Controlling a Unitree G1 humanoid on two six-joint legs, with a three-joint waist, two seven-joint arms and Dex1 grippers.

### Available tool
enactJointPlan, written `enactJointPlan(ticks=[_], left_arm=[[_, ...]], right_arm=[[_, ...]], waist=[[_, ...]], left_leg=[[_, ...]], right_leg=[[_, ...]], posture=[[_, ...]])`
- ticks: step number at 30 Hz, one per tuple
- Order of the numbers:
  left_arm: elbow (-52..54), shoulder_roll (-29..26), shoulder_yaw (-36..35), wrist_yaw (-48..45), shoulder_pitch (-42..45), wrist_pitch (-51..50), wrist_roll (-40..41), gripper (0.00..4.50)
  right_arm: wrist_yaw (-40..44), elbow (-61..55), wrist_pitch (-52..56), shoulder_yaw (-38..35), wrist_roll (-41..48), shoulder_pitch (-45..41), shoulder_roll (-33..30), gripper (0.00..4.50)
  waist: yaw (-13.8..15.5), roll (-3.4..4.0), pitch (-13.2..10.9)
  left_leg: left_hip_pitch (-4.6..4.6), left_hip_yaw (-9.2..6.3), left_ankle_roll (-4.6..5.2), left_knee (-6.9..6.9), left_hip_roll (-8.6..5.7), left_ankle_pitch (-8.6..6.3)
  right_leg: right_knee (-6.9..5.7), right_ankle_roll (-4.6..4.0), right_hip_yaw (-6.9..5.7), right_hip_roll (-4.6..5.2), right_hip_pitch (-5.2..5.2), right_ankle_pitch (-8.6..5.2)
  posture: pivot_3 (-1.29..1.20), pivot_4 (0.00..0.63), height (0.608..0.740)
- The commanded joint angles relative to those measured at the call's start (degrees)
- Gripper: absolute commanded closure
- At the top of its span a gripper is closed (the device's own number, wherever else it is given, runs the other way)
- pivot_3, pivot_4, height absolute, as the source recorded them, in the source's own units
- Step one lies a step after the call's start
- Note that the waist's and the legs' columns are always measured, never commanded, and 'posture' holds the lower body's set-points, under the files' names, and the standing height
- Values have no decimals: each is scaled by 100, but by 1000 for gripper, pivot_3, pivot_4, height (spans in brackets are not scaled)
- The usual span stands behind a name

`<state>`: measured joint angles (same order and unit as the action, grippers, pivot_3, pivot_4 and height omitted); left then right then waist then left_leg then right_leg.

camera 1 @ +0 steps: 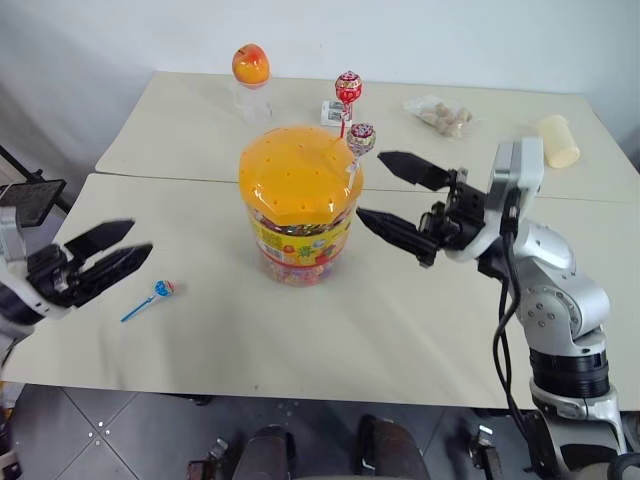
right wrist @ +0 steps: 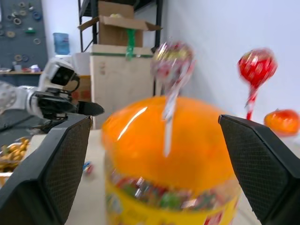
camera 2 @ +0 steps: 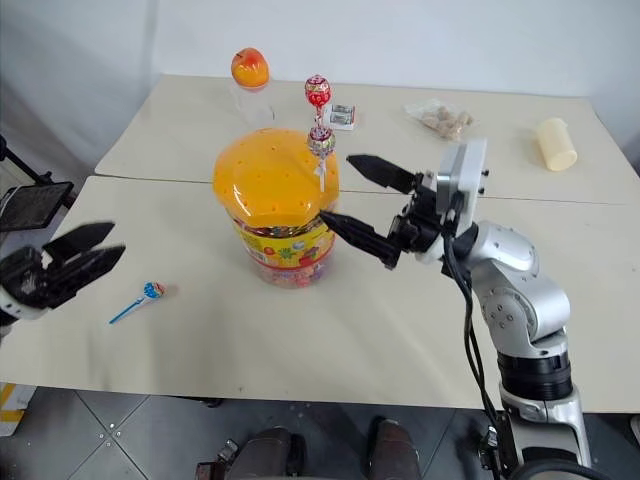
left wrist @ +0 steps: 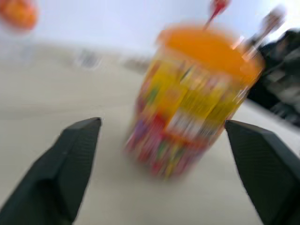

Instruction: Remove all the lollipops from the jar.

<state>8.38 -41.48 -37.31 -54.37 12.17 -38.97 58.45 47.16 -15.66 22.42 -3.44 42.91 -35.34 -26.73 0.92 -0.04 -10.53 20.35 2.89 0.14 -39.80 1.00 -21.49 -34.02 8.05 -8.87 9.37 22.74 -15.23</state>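
The jar (camera 1: pixel 298 215) is a clear tub with a domed orange lid and stands mid-table. A pink-wrapped lollipop (camera 1: pixel 361 138) on a whitish stick is stuck upright in the lid's right side. A red lollipop (camera 1: pixel 348 88) rises at the lid's far edge. On the table left of the jar lies a third lollipop (camera 1: pixel 160 291) with a blue stick. My right gripper (camera 1: pixel 370 185) is open just right of the jar, its upper finger near the pink lollipop (right wrist: pixel 172 58). My left gripper (camera 1: pixel 140 238) is open and empty, above the table, near the blue-stick lollipop.
At the back stand a red-orange apple on a clear cup, a small white box (camera 1: pixel 330 112), a clear bag of snacks (camera 1: pixel 440 116) and a pale yellow cup on its side (camera 1: pixel 558 141). A seam (camera 1: pixel 180 179) runs between the two tables.
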Motion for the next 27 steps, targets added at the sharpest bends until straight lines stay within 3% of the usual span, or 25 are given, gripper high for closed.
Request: enactJointPlan(ticks=[1, 5, 7, 9, 16, 20, 24, 27], left_arm=[[792, 180, 59, 436, 168, -170, 734, 64], [964, 264, 221, 700, 473, -123, 975, 64], [956, 274, 315, 751, 642, -63, 976, 0], [937, 282, 390, 758, 721, -35, 975, 0], [765, 335, 520, 715, 836, 122, 908, 0], [714, 335, 551, 662, 814, 180, 928, 0], [749, 453, 587, 432, 867, 419, 926, 0], [836, 318, 800, 107, 788, 274, 929, 0]], right_arm=[[-85, -9, 50, 112, -106, -238, 103, 0], [-75, 117, 111, 192, -188, -395, 181, 0], [-54, 182, 120, 220, -240, -457, 217, 382], [-43, 207, 150, 233, -242, -501, 252, 903], [45, 218, 250, 329, -316, -633, 281, 3383], [120, 203, 285, 284, -261, -659, 302, 4477], [399, 236, 247, -468, 750, -732, 440, 4477], [-50, 596, 568, -1257, 1367, -1045, 184, 4477]], waist=[[-53, -1, 0], [-122, -1, 0], [-125, -1, 1], [-127, 0, 1], [-119, -1, 0], [-122, -1, 0], [-114, -1, 0], [-112, -1, 0]], left_leg=[[0, -1, 0, 1, 0, 0], [-2, -2, -1, 6, 0, 0], [-2, 0, -1, 4, 0, 0], [-3, 2, -1, 4, 0, 0], [-2, 1, -1, 5, -1, 0], [-2, 1, -1, 5, -2, 0], [-2, 1, -1, 7, -1, 0], [1, 1, 0, 6, -3, 0]], right_leg=[[-1, 0, -1, 0, 0, 0], [-2, 0, -3, -1, 0, 0], [-1, 0, -3, -2, 0, 0], [-1, 0, -2, -2, 0, 0], [0, 0, -2, -3, 0, 0], [2, 0, -2, -3, 0, 0], [4, 0, -2, -3, 0, 0], [4, 0, -3, -3, 0, 0]], posture=[[0, 150, 740], [0, 150, 740], [0, 150, 740], [0, 150, 740], [0, 150, 740], [0, 150, 740], [0, 150, 740], [0, 150, 740]])
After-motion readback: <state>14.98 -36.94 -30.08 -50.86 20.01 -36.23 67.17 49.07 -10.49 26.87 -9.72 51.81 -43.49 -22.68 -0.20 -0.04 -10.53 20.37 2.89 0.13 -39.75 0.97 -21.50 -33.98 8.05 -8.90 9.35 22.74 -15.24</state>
